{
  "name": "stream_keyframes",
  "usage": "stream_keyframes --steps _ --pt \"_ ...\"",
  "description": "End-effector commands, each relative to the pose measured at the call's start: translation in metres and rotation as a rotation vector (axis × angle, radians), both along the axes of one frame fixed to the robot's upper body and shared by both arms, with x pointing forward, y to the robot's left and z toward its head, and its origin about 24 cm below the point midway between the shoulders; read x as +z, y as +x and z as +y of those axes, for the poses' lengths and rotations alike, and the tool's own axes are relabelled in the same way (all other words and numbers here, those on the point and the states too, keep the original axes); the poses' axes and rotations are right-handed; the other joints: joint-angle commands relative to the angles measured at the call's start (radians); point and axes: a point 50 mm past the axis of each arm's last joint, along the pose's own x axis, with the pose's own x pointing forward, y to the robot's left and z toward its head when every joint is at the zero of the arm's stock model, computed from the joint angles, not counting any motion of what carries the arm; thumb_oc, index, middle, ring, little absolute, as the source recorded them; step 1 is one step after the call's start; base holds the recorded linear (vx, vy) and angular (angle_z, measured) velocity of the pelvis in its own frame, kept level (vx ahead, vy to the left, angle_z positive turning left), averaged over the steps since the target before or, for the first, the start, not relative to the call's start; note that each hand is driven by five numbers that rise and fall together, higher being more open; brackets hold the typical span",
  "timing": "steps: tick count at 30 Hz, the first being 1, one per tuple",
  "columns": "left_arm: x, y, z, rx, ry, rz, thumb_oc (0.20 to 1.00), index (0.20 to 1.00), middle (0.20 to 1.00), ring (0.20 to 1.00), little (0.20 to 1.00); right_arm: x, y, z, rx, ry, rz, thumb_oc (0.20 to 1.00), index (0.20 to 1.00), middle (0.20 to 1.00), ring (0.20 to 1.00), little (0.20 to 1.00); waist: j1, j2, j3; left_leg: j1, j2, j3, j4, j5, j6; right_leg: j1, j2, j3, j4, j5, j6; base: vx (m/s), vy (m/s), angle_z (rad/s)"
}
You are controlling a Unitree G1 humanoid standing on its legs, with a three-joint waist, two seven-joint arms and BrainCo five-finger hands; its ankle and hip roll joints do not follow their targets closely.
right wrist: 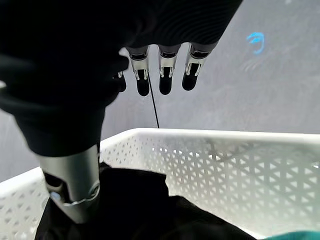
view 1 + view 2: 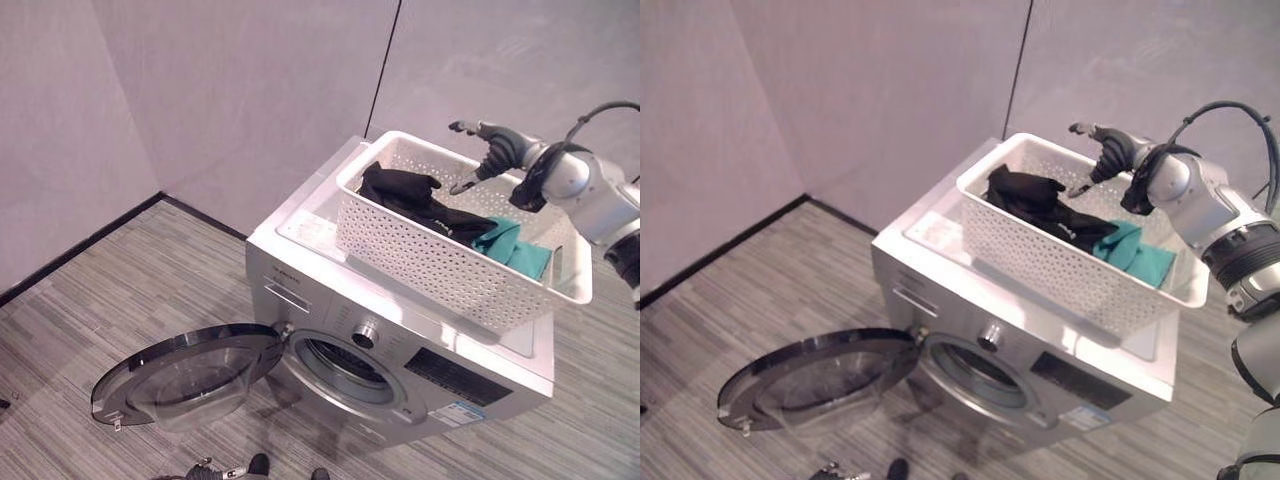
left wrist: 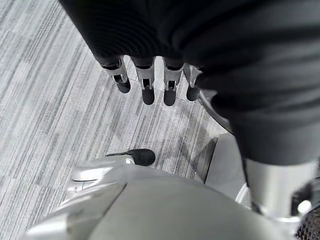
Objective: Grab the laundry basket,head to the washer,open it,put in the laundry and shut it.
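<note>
The washer's round door (image 2: 185, 385) hung wide open nearest the camera, swung out low over the striped floor (image 2: 80, 330). Behind it the silver washer (image 2: 400, 370) showed its open drum, a knob, a dark display panel and a small sticker at the lower corner (the print there was too small to read). On the washer's top stood the white perforated basket (image 2: 440, 255), holding 2 pieces of laundry: a black garment (image 2: 405, 195) toward the far end and a teal cloth (image 2: 515, 250) beside it. The right hand (image 2: 490, 145) hovered above the basket's far rim, fingers relaxed and spread, holding nothing. In its own wrist view the left hand (image 3: 150, 82) hung over the floor, fingers straight and empty.
</note>
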Motion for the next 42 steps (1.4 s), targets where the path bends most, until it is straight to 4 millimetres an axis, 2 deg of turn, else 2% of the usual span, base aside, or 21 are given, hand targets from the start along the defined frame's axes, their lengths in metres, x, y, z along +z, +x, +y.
stream_keyframes --steps 1,11,16,22,25,30,31,32,33,42 --pt "-0.001 -0.008 0.004 0.001 0.0 0.047 1.0 1.0 1.0 1.0 1.0 0.022 -0.003 -0.013 -0.039 -0.062 -0.036 1.0 1.0 1.0 1.0 1.0 0.038 -0.062 -0.004 -0.038 0.05 0.017 0.02 -0.034 0.015 -0.016 -0.132 0.004 0.056 -0.076 0.107 0.0 0.0 0.05" --pt "0.002 -0.009 0.019 0.058 0.032 0.043 1.0 1.0 1.0 1.0 1.0 0.016 0.005 0.006 -0.003 -0.09 -0.004 1.0 1.0 1.0 1.0 1.0 0.086 -0.106 0.05 -0.095 0.059 0.005 0.034 -0.034 0.011 -0.058 -0.125 -0.023 0.043 -0.061 0.108 -0.01 -0.014 0.06" --pt "0.005 -0.004 0.025 0.073 0.044 0.03 1.0 1.0 1.0 1.0 1.0 0.01 0.008 0.009 -0.006 -0.127 0.028 1.0 1.0 1.0 1.0 1.0 0.098 -0.119 0.081 -0.125 0.061 -0.002 0.04 -0.03 0.008 -0.079 -0.12 -0.027 0.033 -0.052 0.108 -0.03 -0.022 0.04" --pt "0.009 0.012 0.027 0.08 0.046 -0.021 1.0 1.0 1.0 1.0 1.0 -0.013 0.01 -0.001 -0.058 -0.171 0.112 1.0 1.0 1.0 1.0 1.0 0.111 -0.12 0.11 -0.153 0.058 -0.012 0.033 -0.018 0.004 -0.102 -0.119 -0.037 0.031 -0.049 0.106 -0.02 -0.006 0.01" --pt "0.01 0.025 0.019 0.057 0.025 -0.061 1.0 1.0 1.0 1.0 1.0 -0.041 0.006 -0.006 -0.062 -0.189 0.232 1.0 1.0 1.0 1.0 1.0 0.111 -0.108 0.125 -0.164 0.05 -0.022 0.026 -0.013 0.006 -0.112 -0.122 -0.046 0.031 -0.048 0.104 -0.02 -0.002 0.09" --pt "0.01 0.03 0.013 0.033 0.014 -0.073 1.0 1.0 1.0 1.0 1.0 -0.053 0.004 -0.011 -0.071 -0.184 0.282 1.0 1.0 1.0 1.0 1.0 0.107 -0.095 0.127 -0.164 0.044 -0.026 0.018 -0.012 0.008 -0.115 -0.125 -0.05 0.03 -0.049 0.105 0.0 0.002 0.02" --pt "0.01 0.031 0.012 0.029 0.013 -0.074 1.0 1.0 1.0 1.0 1.0 -0.053 0.004 -0.01 -0.069 -0.18 0.279 0.583 0.583 0.583 0.583 0.583 0.105 -0.091 0.125 -0.163 0.043 -0.026 0.016 -0.011 0.008 -0.115 -0.127 -0.051 0.03 -0.049 0.105 0.0 0.0 0.0" --pt "0.01 0.031 0.011 0.025 0.011 -0.071 1.0 1.0 1.0 1.0 1.0 -0.053 0.004 -0.011 -0.075 -0.17 0.275 0.448 0.448 0.448 0.448 0.448 0.103 -0.088 0.123 -0.162 0.042 -0.026 0.014 -0.011 0.008 -0.114 -0.127 -0.051 0.029 -0.049 0.106 0.0 0.0 0.0" --pt "0.01 0.031 0.011 0.025 0.012 -0.071 1.0 1.0 1.0 1.0 1.0 -0.053 0.004 -0.011 -0.075 -0.169 0.275 0.2 0.2 0.2 0.2 0.2 0.103 -0.088 0.123 -0.162 0.042 -0.026 0.014 -0.011 0.008 -0.114 -0.127 -0.051 0.029 -0.049 0.106 0.0 0.0 0.0" --pt "0.007 0.025 0.009 0.027 0.031 -0.036 1.0 1.0 1.0 1.0 1.0 0.002 0.006 -0.019 -0.11 0.045 -0.018 0.2 0.2 0.2 0.2 0.2 0.07 -0.074 0.085 -0.132 0.031 -0.015 0.0 -0.024 0.016 -0.102 -0.136 -0.047 0.03 -0.053 0.112 0.01 0.004 0.0"
